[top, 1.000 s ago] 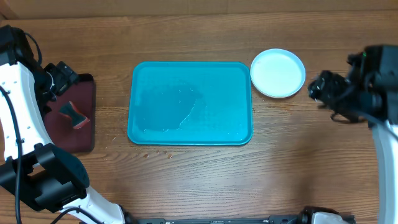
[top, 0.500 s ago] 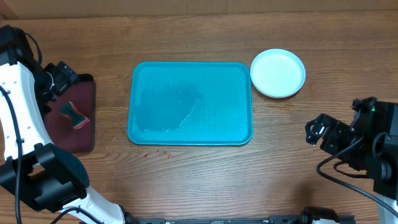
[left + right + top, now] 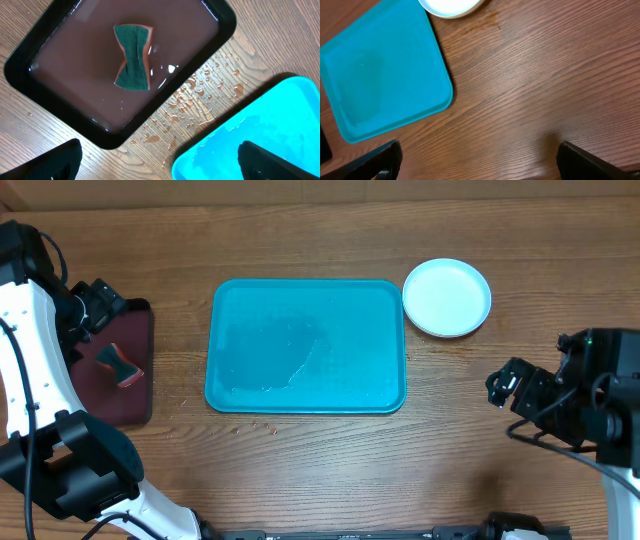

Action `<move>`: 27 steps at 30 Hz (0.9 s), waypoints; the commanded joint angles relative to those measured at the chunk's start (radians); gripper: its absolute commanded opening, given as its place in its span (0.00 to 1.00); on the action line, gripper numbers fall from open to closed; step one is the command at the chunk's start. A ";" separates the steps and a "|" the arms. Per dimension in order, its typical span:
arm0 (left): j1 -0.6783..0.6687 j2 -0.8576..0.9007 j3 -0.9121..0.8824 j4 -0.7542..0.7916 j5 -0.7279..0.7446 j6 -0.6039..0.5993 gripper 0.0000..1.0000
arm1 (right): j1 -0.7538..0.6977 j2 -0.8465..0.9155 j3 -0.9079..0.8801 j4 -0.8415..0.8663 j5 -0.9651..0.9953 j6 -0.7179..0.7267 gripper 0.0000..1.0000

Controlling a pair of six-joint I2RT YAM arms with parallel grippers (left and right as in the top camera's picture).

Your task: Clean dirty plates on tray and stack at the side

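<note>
The turquoise tray (image 3: 305,345) lies mid-table, bare but wet; its corner shows in the left wrist view (image 3: 260,135) and most of it in the right wrist view (image 3: 380,75). A pale round plate (image 3: 446,297) sits on the wood just off the tray's far right corner, and its edge shows in the right wrist view (image 3: 452,7). Whether other plates lie under it I cannot tell. My right gripper (image 3: 503,385) (image 3: 480,162) hangs open over bare wood, nearer the front than the plate. My left gripper (image 3: 103,305) (image 3: 160,165) is open above the maroon tray's edge, holding nothing.
A dark maroon, black-rimmed tray (image 3: 140,395) (image 3: 210,45) stands at the left, holding brownish water and a green-and-orange sponge (image 3: 120,363) (image 3: 133,57). Water drops speckle the wood (image 3: 200,100) between the two trays.
My right arm has drawn away from beside the plate toward the front right of the table. The left arm, tray, plate and sponge have not moved.
</note>
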 commanded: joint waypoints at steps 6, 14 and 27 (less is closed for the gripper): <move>-0.002 0.006 -0.004 0.002 0.003 -0.011 1.00 | 0.004 0.008 -0.038 0.069 0.003 -0.004 1.00; -0.002 0.006 -0.004 0.002 0.003 -0.011 1.00 | 0.139 -0.237 -0.270 0.300 0.019 -0.019 1.00; -0.002 0.006 -0.004 0.001 0.003 -0.011 1.00 | 0.235 -0.624 -0.832 0.836 0.003 -0.164 1.00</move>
